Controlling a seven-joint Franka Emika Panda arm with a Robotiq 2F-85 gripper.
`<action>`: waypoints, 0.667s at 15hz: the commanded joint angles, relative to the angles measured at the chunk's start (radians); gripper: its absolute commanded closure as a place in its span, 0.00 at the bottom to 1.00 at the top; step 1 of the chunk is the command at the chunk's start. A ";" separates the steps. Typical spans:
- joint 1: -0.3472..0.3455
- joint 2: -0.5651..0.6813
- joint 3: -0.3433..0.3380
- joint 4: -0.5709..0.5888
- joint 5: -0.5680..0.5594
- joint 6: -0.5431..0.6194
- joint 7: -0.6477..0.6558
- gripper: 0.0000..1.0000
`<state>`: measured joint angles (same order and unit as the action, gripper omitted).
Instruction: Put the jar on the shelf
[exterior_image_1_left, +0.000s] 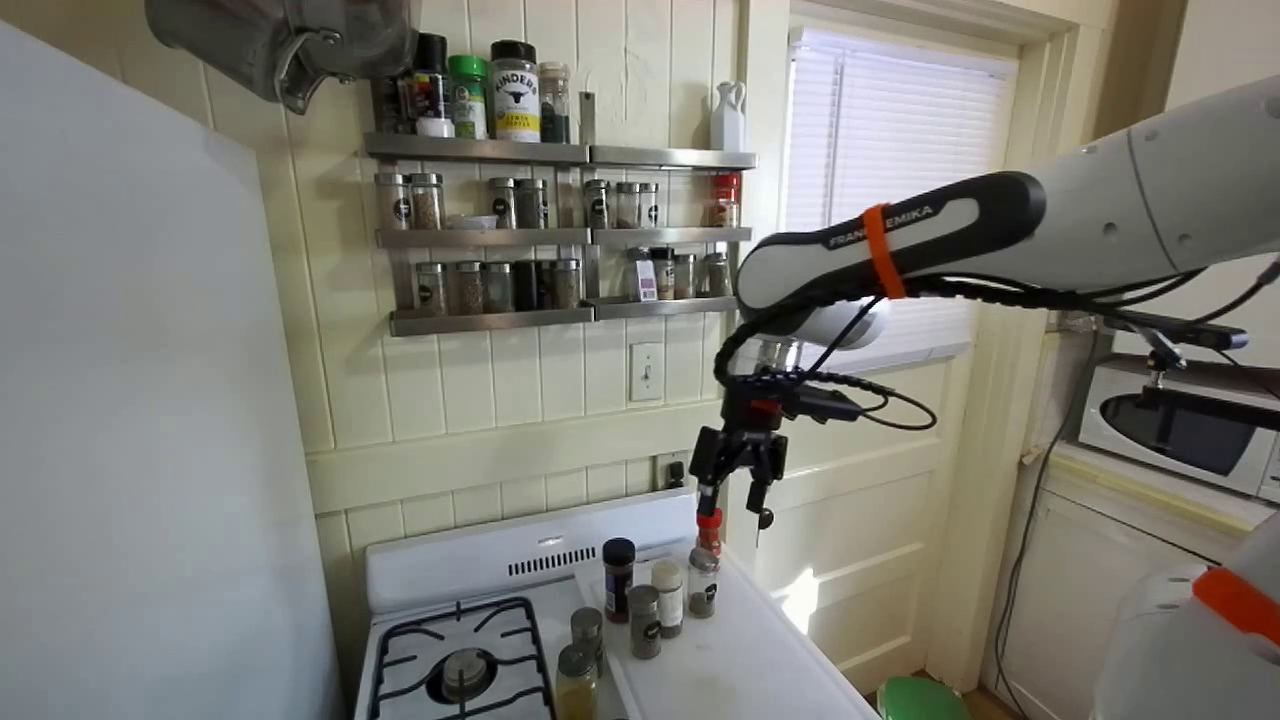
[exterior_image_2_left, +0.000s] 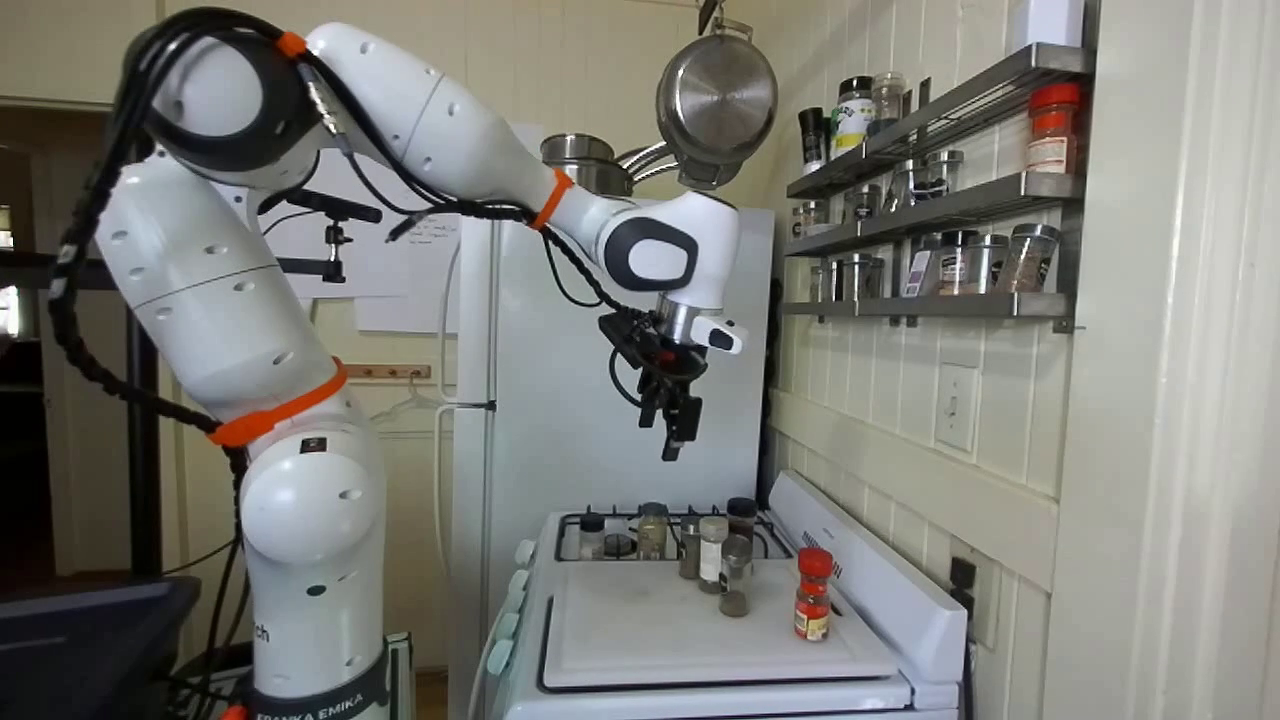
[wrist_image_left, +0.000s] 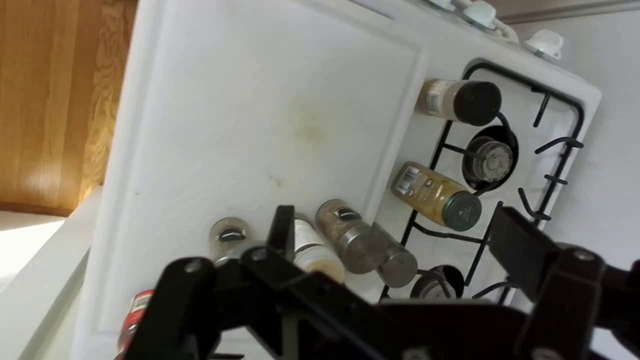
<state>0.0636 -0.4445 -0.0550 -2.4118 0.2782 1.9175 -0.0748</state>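
Several jars stand on the white stove in both exterior views; which one the task means, I cannot tell. They include a red-capped jar, a metal-lidded jar, a white-labelled jar, a dark-capped jar and a green-lidded yellow jar. The silver shelf hangs on the wall, its tiers lined with small jars. My gripper points down above the stove, below shelf height. In the wrist view its fingers are wide apart, nothing held. The metal-lidded jar is partly hidden behind the gripper there.
A white cover board lies over part of the stove, beside the black burner grate. The stove's back ledge rises against the wall. A tall white fridge stands beyond. Metal pans hang overhead.
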 joint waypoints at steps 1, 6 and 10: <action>0.026 0.169 0.117 0.090 0.063 0.005 0.235 0.00; 0.073 0.323 0.229 0.212 0.039 -0.092 0.433 0.00; 0.076 0.315 0.231 0.190 0.043 -0.056 0.415 0.00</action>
<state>0.1360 -0.1291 0.1798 -2.2225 0.3222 1.8625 0.3400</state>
